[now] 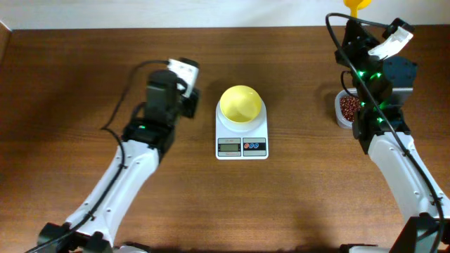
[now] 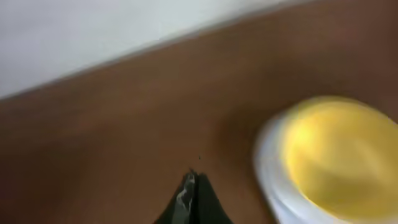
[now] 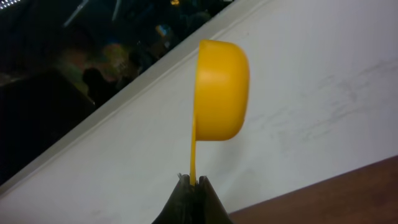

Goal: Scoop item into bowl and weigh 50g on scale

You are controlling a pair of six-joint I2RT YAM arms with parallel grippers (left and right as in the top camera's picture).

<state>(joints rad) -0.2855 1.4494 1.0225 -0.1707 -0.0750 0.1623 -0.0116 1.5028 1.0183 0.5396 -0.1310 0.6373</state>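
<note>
The pale-yellow bowl (image 1: pixel 240 104) sits empty on the white scale (image 1: pixel 242 138) at the table's middle; both show blurred in the left wrist view, the bowl (image 2: pixel 339 155) on the scale (image 2: pixel 273 180). The red-brown beans (image 1: pixel 347 106) lie in a clear tub (image 1: pixel 339 117) at the right, partly hidden by the right arm. My right gripper (image 3: pixel 193 182) is shut on the handle of a yellow scoop (image 3: pixel 219 90), held up at the table's far edge (image 1: pixel 356 7). My left gripper (image 2: pixel 196 179) is shut and empty, left of the scale.
The brown table's far edge (image 1: pixel 140 28) meets a white wall. The left arm (image 1: pixel 151 126) reaches in from the front left, the right arm (image 1: pixel 394 147) from the front right.
</note>
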